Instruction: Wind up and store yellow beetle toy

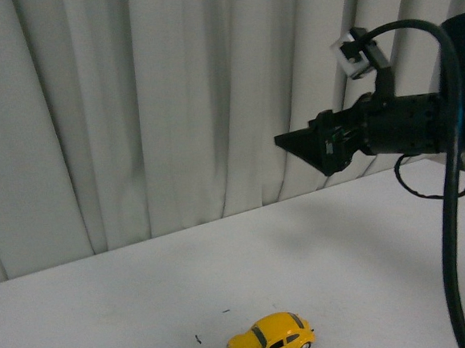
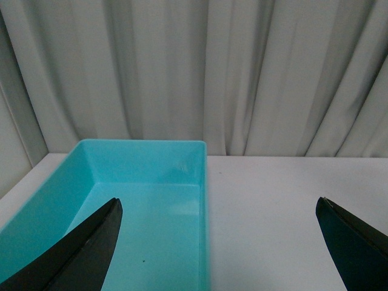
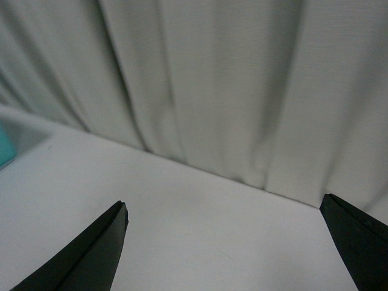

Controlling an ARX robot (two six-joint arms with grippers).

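Both claws stand wide open with nothing between their fingers: the left gripper (image 2: 218,200) shows two dark pointed fingers (image 2: 79,254) spread far apart, and the right gripper (image 3: 223,202) shows the same broad gap in its own wrist view. Behind everything hangs a pale pleated curtain (image 1: 131,109), running the full width of the room down to the back edge of the white table (image 1: 106,313). On that table, seen from the left wrist, sits a turquoise bin (image 2: 203,182), open-topped and rectangular, its long side running away toward the curtain. One left finger hangs over the bin's inside, the other over the bare table beside it. A sliver of the same turquoise shows at the edge of the right wrist view. From the front, the right arm (image 1: 406,124) reaches in from the right, held level and well above the tabletop, its claw showing as a dark wedge pointing left against the curtain. A thick black cable (image 1: 452,205) arcs over the arm and drops down the right side, and a small white block (image 1: 354,54) sits on top of the arm where the cable starts. The yellow beetle toy (image 1: 271,339) rests on its wheels on the table, low in the front view and near the middle, side-on, well apart from the raised right claw. A couple of tiny dark specks (image 1: 198,339) lie on the table just beside the car, and another speck (image 2: 143,261) marks the bin's floor.
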